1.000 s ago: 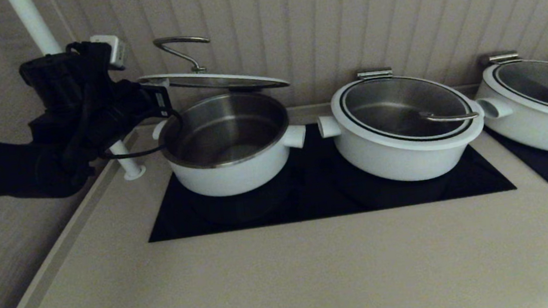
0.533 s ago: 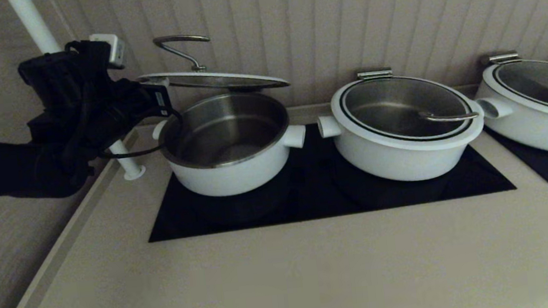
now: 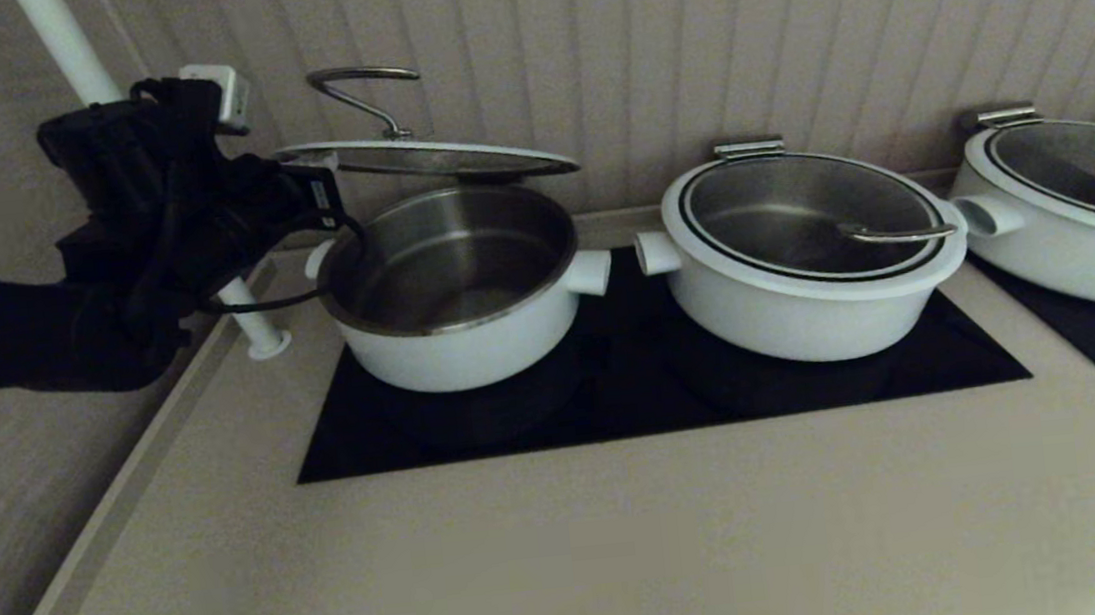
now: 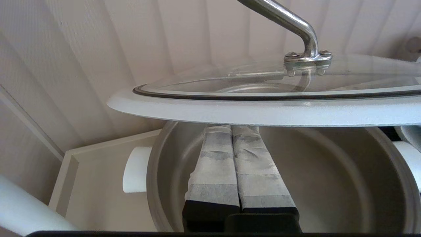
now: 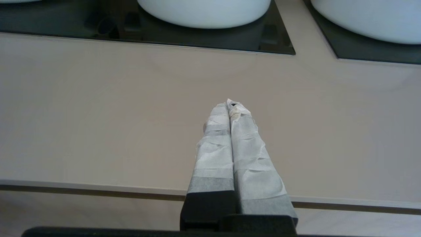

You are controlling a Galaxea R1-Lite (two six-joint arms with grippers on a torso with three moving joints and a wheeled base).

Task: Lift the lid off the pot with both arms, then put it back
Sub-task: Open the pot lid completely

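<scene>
The lid point(image 3: 423, 159), clear glass with a white rim and an arched steel handle point(image 3: 361, 89), hangs just above the open pot point(image 3: 456, 296) on the left of the black hob. My left gripper point(image 3: 321, 194) is shut, and its taped fingers point(image 4: 213, 158) reach under the lid's left rim point(image 4: 263, 113) and bear it from below, over the pot's steel inside point(image 4: 329, 171). My right gripper point(image 5: 229, 104) is shut and empty, low over the beige counter's front; it does not show in the head view.
Two wider white pots with lids on stand to the right, one in the middle point(image 3: 803, 253) and one at the far right point(image 3: 1080, 206). A white pole point(image 3: 247, 316) rises at the counter's back left corner, behind my left arm. The ribbed wall is close behind the pots.
The lid and my left gripper have risen very slightly. My right gripper has shifted and turned slightly. Nothing else has moved.
</scene>
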